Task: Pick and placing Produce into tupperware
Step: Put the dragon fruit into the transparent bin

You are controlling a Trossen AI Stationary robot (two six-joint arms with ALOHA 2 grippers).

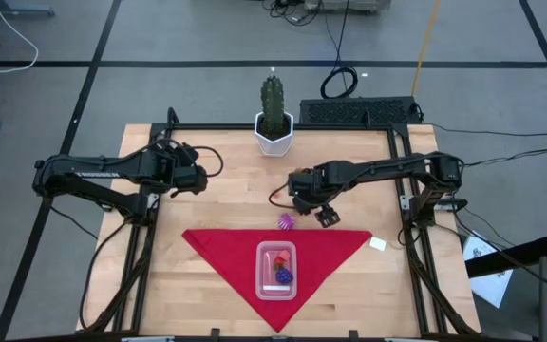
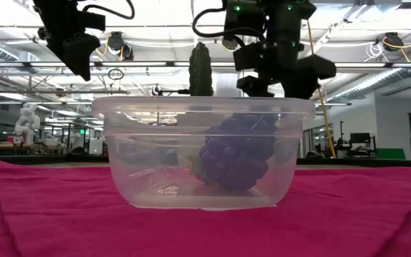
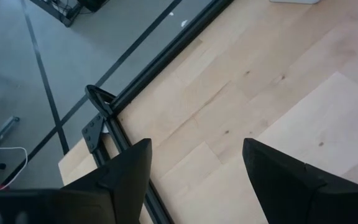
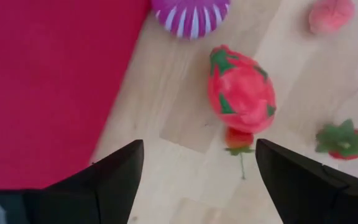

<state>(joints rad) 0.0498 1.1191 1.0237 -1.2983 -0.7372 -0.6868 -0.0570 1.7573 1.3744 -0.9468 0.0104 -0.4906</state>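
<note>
My right pincer (image 1: 323,215) hangs over the bare wood of the desk (image 1: 216,190) just past the far edge of the red cloth (image 1: 221,249), fingers spread wide and holding nothing. Below it lie loose pieces of produce: a red-pink dragon fruit (image 4: 242,89) with green scales, its long axis running from the fingers outward, a purple-white striped piece (image 4: 191,15) at the cloth's edge, a pink piece (image 4: 331,15), and a small red piece with a green leafy top (image 4: 342,139). The tupperware (image 1: 276,270) sits on the cloth, its long side running from the near edge toward the cactus (image 1: 273,103); inside are a dark purple piece (image 2: 237,152) and a red one (image 1: 275,257). My left pincer (image 1: 200,178) waits, open and empty, over the desk's left side.
</note>
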